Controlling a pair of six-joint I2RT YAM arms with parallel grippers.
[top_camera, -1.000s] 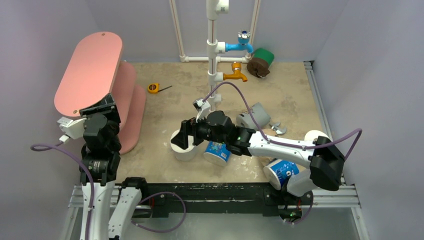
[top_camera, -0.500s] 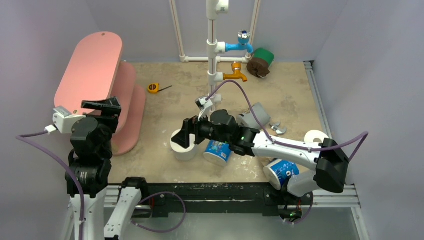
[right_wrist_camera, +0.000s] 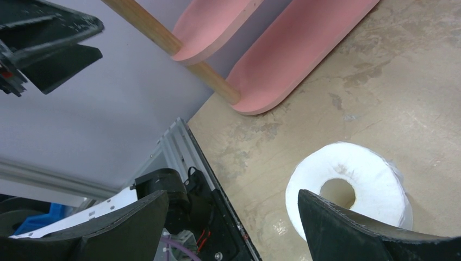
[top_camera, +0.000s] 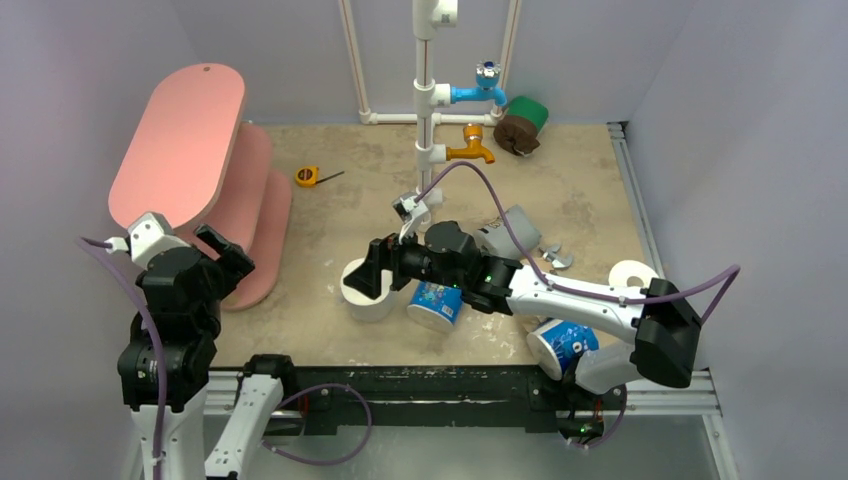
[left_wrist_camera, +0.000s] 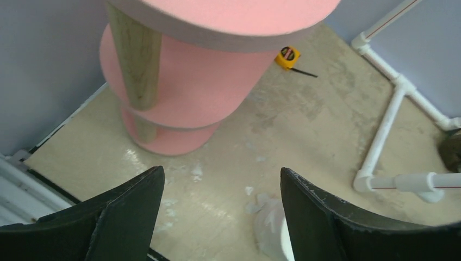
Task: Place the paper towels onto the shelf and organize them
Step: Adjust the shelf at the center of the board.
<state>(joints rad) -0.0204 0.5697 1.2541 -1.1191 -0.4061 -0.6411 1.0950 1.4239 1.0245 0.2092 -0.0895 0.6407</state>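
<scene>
No roll visible on pink three-tier shelf (top_camera: 180,140). Right fingers (right_wrist_camera: 348,228) spread wide over bare white paper roll (right_wrist_camera: 375,179), not gripping it; left fingers (left_wrist_camera: 321,217) wide, empty. Nearly everything looks left to do.

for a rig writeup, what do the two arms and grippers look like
Both arms have white links and chunky black joints. A purple cable loops along the left arm and another over the right arm. The left gripper and right gripper each have two broad black fingers with scuffed edges. A small green light shows on the right arm.
</scene>
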